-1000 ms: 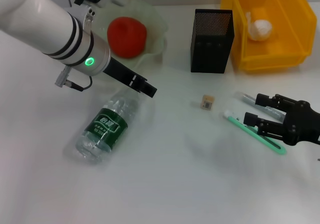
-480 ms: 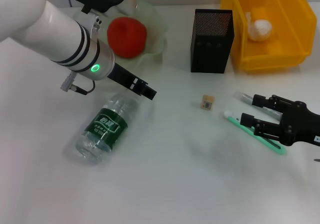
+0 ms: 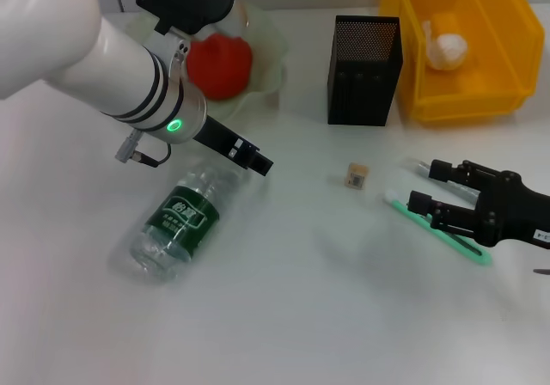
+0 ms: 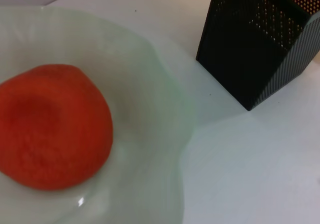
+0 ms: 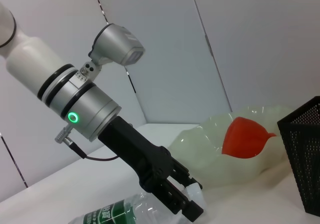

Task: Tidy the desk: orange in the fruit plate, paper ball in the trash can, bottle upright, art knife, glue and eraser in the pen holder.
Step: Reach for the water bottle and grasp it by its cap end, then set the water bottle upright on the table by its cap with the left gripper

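Overhead, the yellow trash can sat far right with the paper ball inside. The fruit plate held the orange. The bottle lay on its side, the left gripper at its cap end, its opening unclear. The right gripper hovered, fingers apart, empty, near the eraser.

bare desk in front (wide), pen holder crowding trash can

Overhead head view, two low wrist views
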Tool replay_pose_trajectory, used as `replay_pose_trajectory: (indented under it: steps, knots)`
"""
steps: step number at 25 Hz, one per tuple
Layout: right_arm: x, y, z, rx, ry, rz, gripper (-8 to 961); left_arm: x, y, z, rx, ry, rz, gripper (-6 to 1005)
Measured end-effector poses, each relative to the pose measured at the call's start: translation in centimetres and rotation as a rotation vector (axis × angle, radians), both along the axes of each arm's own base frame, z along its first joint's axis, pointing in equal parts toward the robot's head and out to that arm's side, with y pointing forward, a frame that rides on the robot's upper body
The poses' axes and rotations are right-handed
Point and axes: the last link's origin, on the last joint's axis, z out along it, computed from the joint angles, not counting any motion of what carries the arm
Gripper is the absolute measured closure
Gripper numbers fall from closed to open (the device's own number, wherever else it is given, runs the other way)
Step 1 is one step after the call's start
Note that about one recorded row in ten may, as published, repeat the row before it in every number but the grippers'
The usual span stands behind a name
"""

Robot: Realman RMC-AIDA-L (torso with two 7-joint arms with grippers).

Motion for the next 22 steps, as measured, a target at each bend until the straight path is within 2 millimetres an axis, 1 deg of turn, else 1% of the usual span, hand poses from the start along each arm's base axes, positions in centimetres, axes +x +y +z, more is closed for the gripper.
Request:
replay_pose_trajectory:
  steps: [6, 9, 15, 20, 22]
  knots:
    - [0.0, 0.2, 0.0, 0.003, -0.001, -0.005, 191, -0.1, -0.3, -0.8, -0.012, 0.036, -0.055, 299]
    - [0.0, 0.2, 0.0, 0.005, -0.001, -0.006, 191, 0.0, -0.4, -0.9, -0.010, 0.035, -0.064, 302]
    - [0.0, 0.3, 0.1, 0.008, -0.004, -0.006, 191, 0.0, -0.4, -0.9, -0.008, 0.035, -0.067, 535]
    - [0.0, 0.5, 0.1, 0.011, -0.009, -0.006, 191, 0.5, -0.7, -0.6, -0.016, 0.028, -0.101, 539]
    - [0.0, 0.5, 0.1, 0.011, -0.009, -0.005, 191, 1.4, -1.3, -0.2, -0.028, 0.008, -0.149, 539]
